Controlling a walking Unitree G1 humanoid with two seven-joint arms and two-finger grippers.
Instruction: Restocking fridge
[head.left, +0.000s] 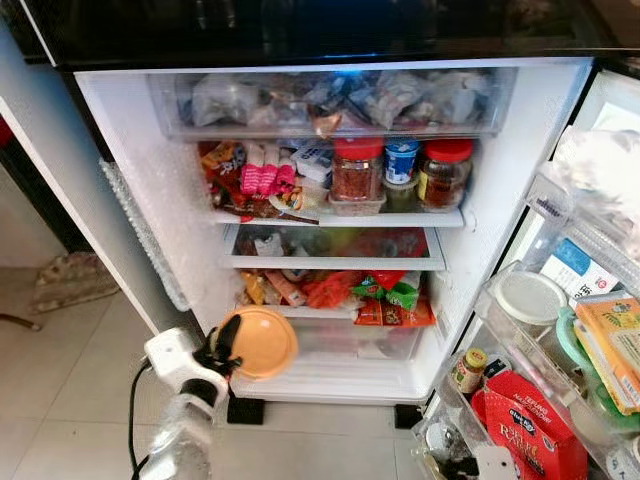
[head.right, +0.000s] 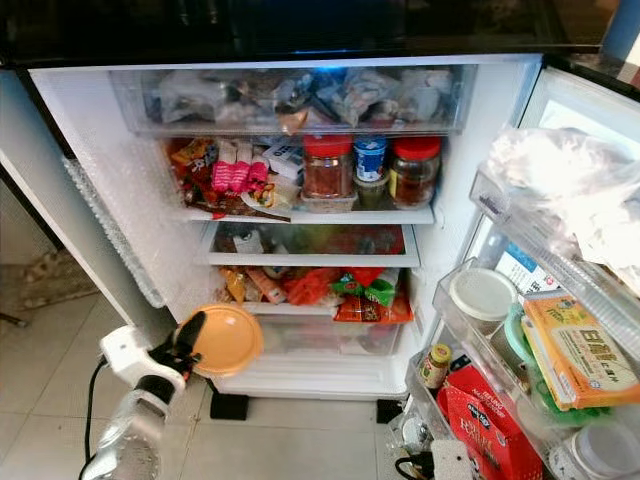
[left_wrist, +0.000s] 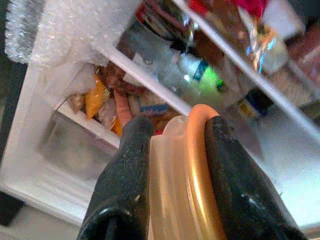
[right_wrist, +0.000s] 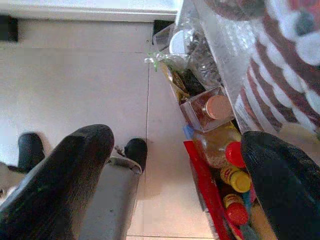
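The fridge (head.left: 150, 130) stands open before me, its shelves packed with food. My left gripper (head.left: 224, 350) is shut on a round container with an orange lid (head.left: 262, 342), held on edge low at the fridge's left side, level with the bottom drawer (head.left: 350, 345). In the left wrist view the fingers (left_wrist: 125, 175) clamp the orange rim (left_wrist: 195, 150), facing the lower shelves. My right gripper (right_wrist: 175, 165) is open with nothing in it and hangs over the floor beside the door's bottom shelf of bottles (right_wrist: 220, 145).
Red-lidded jars (head.left: 357, 168) and packets crowd the upper shelf; snack bags (head.left: 385, 295) fill the one above the drawer. At the right, the open door's shelves hold a white-lidded tub (head.left: 528, 297) and a red box (head.left: 530, 425). A rug (head.left: 70, 280) lies on the tiles at the left.
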